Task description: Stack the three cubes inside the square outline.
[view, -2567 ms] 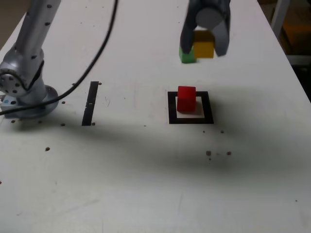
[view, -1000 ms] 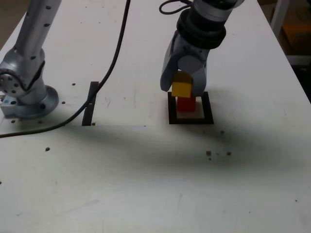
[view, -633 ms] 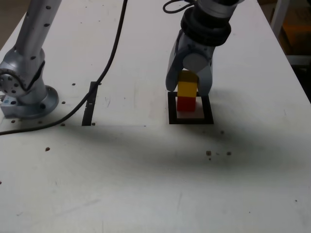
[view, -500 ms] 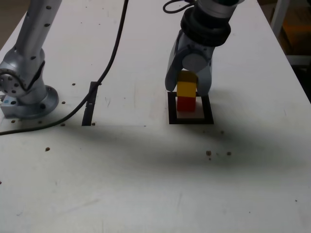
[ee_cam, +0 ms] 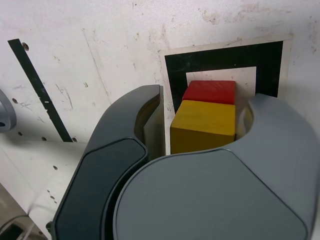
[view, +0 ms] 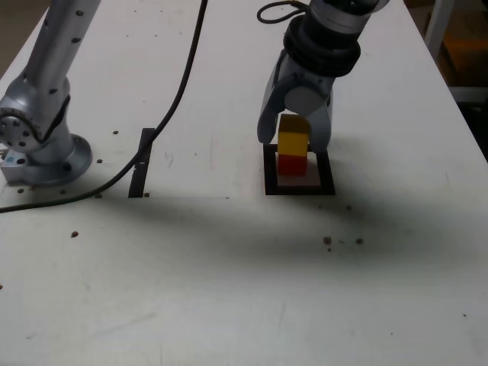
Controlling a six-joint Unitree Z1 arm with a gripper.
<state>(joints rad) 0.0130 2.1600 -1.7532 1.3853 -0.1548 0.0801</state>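
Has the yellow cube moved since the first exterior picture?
Yes. The yellow cube came from beyond the square outline, toward the camera, onto the red cube inside it.

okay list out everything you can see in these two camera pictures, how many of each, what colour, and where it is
yellow cube: one, yellow, on top of the red cube, between the gripper's jaws.
red cube: one, red, inside the square outline, under the yellow cube.
square outline: one, black tape around a whitish centre, right of middle in the exterior view.
tape strip: one, black, straight, to the exterior view's left of the outline.
table: one, white, speckled with small dark spots.
cable: one, black, running from the top edge toward the arm's base.
green cube: none in view.
arm base: one, silver, at the exterior view's left edge.
gripper: one, grey, jaws slightly apart around the yellow cube, a gap showing on one side in the wrist view.
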